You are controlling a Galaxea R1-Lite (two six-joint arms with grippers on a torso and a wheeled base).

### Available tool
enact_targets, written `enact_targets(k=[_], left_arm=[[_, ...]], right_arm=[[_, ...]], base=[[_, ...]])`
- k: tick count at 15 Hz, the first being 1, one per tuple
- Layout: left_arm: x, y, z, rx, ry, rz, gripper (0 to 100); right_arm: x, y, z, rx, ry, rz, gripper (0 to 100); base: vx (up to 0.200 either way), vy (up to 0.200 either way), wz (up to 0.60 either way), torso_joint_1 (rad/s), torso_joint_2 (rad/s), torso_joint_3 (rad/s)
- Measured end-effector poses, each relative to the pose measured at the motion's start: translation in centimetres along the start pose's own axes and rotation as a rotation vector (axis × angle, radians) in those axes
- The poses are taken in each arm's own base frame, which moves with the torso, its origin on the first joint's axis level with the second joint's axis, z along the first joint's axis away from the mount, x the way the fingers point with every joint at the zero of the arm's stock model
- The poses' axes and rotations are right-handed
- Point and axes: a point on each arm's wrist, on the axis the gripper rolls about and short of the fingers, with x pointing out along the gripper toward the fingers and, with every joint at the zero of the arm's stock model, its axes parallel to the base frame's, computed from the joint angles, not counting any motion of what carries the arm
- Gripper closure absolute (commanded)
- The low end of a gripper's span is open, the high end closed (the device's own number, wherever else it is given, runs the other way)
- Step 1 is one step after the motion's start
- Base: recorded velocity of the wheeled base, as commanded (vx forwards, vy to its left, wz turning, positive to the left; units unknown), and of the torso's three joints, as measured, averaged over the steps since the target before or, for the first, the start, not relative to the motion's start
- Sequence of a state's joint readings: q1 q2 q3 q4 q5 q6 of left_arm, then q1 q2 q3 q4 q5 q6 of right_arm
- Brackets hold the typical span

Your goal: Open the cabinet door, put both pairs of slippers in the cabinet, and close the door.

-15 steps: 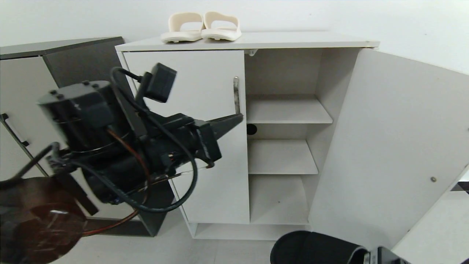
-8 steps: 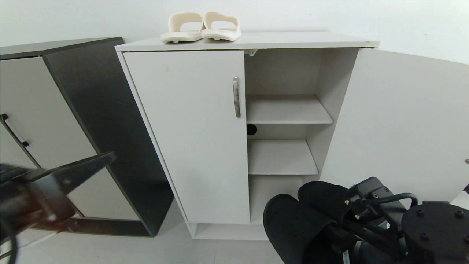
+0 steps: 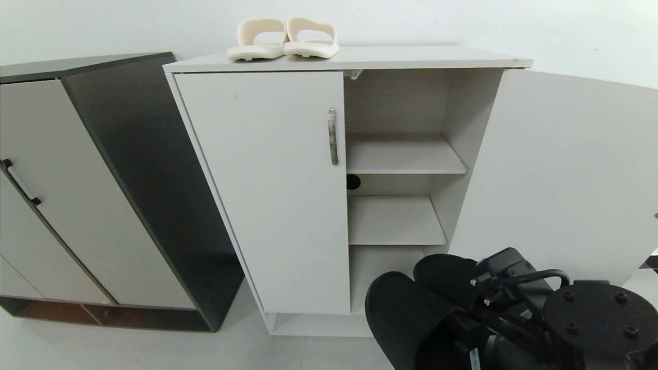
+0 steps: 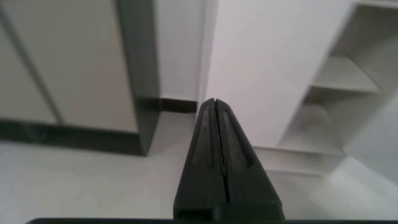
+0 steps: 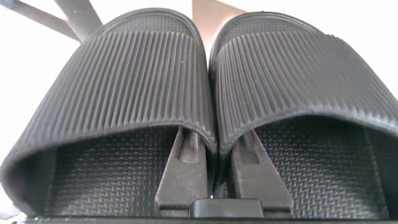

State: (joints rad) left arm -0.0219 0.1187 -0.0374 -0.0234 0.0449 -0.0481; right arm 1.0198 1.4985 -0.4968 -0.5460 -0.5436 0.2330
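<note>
The right tool (image 5: pixel 215 163) is clamped on the black slippers (image 3: pixel 411 313), at 5 o'clock before the open cabinet (image 3: pixel 411 54). The cream slippers (image 3: pixel 282 38) sit atop it at 12 o'clock. The left tool (image 4: pixel 216 118) is closed and empty.

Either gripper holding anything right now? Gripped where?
Right gripper holds the black slippers as a pair, one finger inside each, pinching their adjoining inner sides together. Left gripper is shut on nothing.
</note>
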Motion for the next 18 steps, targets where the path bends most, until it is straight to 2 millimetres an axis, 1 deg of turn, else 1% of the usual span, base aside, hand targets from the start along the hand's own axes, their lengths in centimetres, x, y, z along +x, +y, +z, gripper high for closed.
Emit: enact_targets(k=[2,4,5,9,11,13,15,18], left_arm=[[-0.4,-0.1,-0.8,0.033,-0.048,-0.029,100],[-0.5,0.0,-1.5,0.062,-0.031,-0.005,100],[-0.6,0.1,-1.5,0.075,-0.040,0.017,100],[-0.7,0.0,-1.6,0.061,-0.055,0.013,100],[-0.7,0.1,-1.6,0.046,-0.056,0.012,100],[-0.7,0.0,-1.6,0.044,-0.057,0.012,100],[-0.7,0.1,-1.6,0.045,-0.057,0.012,100],[-0.7,0.1,-1.6,0.044,-0.059,0.012,100]], right_arm=[[0.1,0.1,-0.1,-0.002,0.004,-0.001,100],[0.2,0.2,-0.1,-0.003,0.001,0.005,100],[0.2,0.3,-0.1,-0.004,0.002,0.004,100],[0.3,0.5,-0.3,-0.009,0.007,0.012,100],[0.6,0.8,0.1,0.005,-0.009,0.001,100],[1.6,1.4,0.1,0.032,-0.023,-0.036,100],[3.3,2.3,0.1,0.081,-0.045,-0.090,100],[6.0,3.3,0.3,0.134,-0.071,-0.180,100]], base=[[0.000,0.000,0.00,0.000,0.00,0.000],[0.000,0.000,0.00,0.000,0.00,0.000],[0.000,0.000,0.00,0.000,0.00,0.000],[0.000,0.000,0.00,0.000,0.00,0.000],[0.000,0.000,0.00,0.000,0.00,0.000],[0.000,0.000,0.00,0.000,0.00,0.000],[0.000,0.000,0.00,0.000,0.00,0.000],[0.000,-0.200,0.00,0.001,0.00,0.005]])
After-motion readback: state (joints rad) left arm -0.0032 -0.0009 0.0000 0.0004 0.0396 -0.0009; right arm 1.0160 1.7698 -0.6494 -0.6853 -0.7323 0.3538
